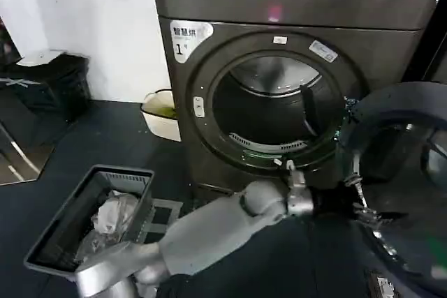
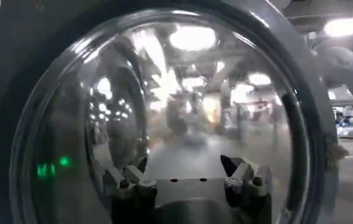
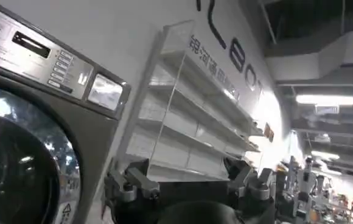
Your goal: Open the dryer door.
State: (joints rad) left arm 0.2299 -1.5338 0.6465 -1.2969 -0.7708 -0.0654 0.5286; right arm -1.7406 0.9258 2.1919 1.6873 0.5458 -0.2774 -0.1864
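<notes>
Dryer door [image 1: 408, 172], a large round porthole with dark glass, hangs swung open at the right of the head frame, beside the big dark grey-brown metal dryer [image 1: 230, 5] whose round opening fills the upper centre. At lower left we see a dark slatted plastic basket [image 1: 66, 218] holding crumpled pale laundry [image 1: 112, 214]. A cream tub [image 1: 159, 113] sits left of the machine. Our left gripper [image 1: 356, 197] reaches across at the door's edge; in its wrist view our left gripper [image 2: 187, 176] shows fingers spread, close before the curved glass. Our right gripper [image 3: 188, 182] is spread too, holding nothing, near a neighbouring machine [image 3: 36, 122] and clear shelving [image 3: 188, 115].
</notes>
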